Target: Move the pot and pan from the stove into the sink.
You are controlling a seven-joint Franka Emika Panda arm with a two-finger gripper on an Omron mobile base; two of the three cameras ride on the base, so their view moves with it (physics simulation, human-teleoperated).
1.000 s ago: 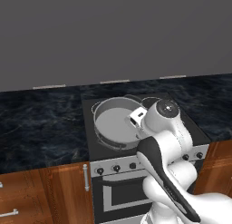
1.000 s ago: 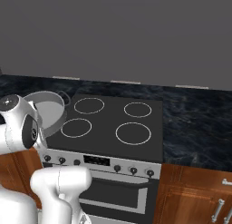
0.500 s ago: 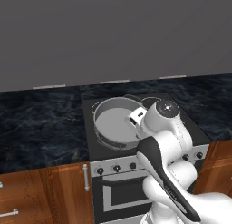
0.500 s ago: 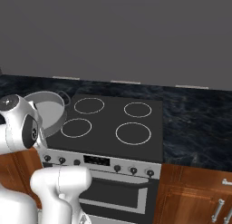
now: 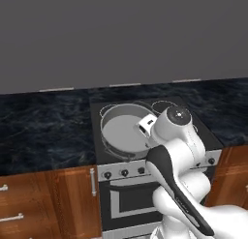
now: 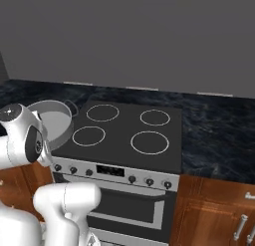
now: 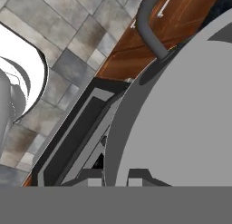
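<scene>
1. Round grey metal pot (image 5: 125,131) at the left edge of the black glass stove (image 6: 124,135), overhanging its left side; nothing visible inside.
2. Claw (image 7: 114,175) at the pot's near rim in the hand view, 1 fingertip (image 7: 138,177) inside the wall, the other outside. Cannot tell whether clamped or loose.
3. 4 white ring burners bare in the right base view, pot (image 6: 52,121) left of them.
4. Dark curved side handle (image 7: 149,28), wooden cabinet fronts (image 7: 154,23) and grey tiled floor (image 7: 68,41) below the pot in the hand view.
5. Dark marbled table (image 5: 43,131) either side of the stove.
</scene>
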